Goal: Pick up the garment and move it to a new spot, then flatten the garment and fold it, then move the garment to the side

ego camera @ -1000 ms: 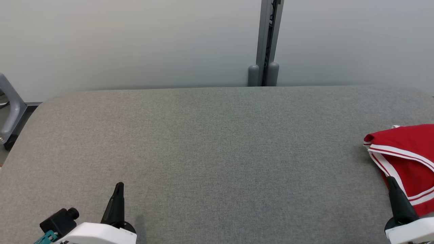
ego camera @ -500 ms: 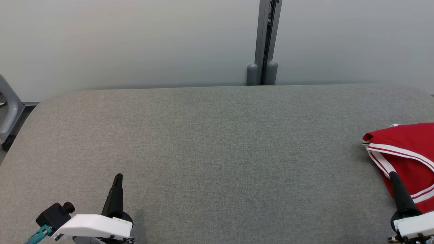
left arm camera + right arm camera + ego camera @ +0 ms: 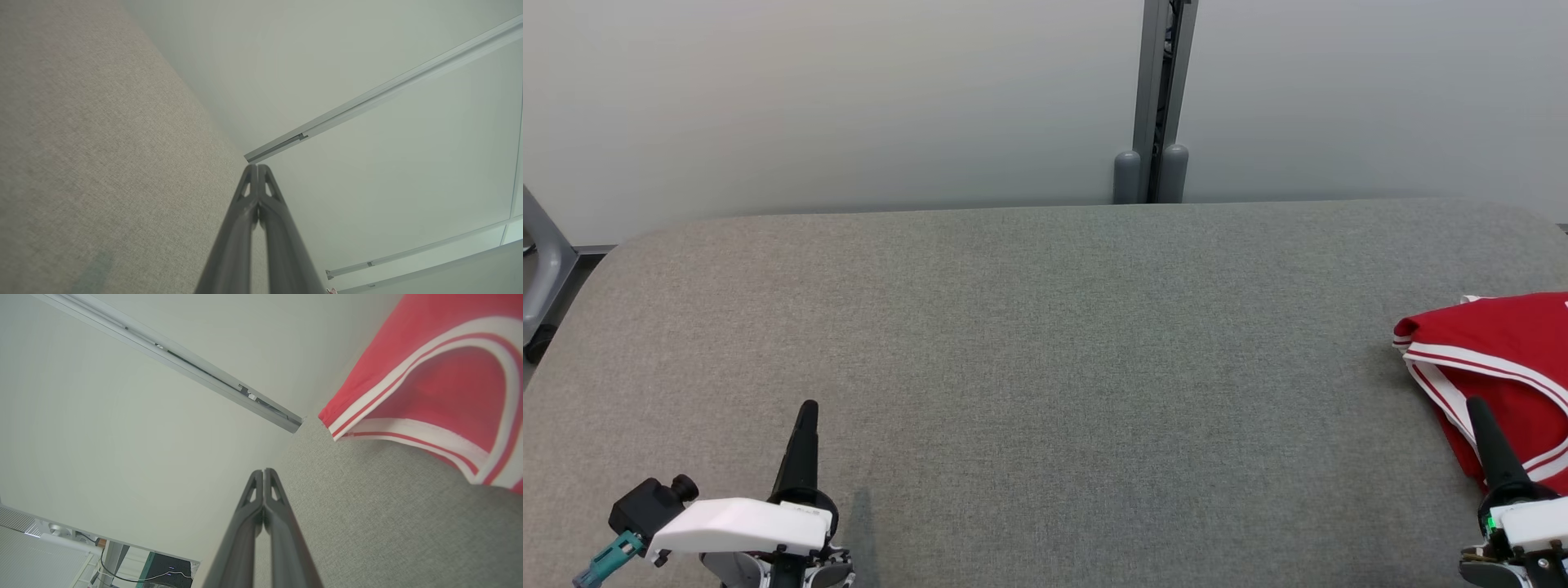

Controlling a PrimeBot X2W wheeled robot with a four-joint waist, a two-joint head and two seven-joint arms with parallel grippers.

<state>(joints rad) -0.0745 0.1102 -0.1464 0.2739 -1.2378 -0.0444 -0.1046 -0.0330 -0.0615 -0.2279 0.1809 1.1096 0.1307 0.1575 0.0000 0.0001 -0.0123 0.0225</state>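
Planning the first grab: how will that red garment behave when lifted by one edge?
The red garment lies in soft folds on the table, so it is probably floppy and would drape from one pinch. It looks thin, so likely light. Pushed across that woven surface, it would probably bunch up.

The garment (image 3: 1503, 343) is laid at the right edge of the surface (image 3: 1045, 343). The right hand (image 3: 1475, 403) is seen just before it, the left hand (image 3: 807, 406) far left.

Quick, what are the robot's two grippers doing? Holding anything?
Left gripper: closed, holding nothing.
Right gripper: closed, holding nothing, beside the red garment.
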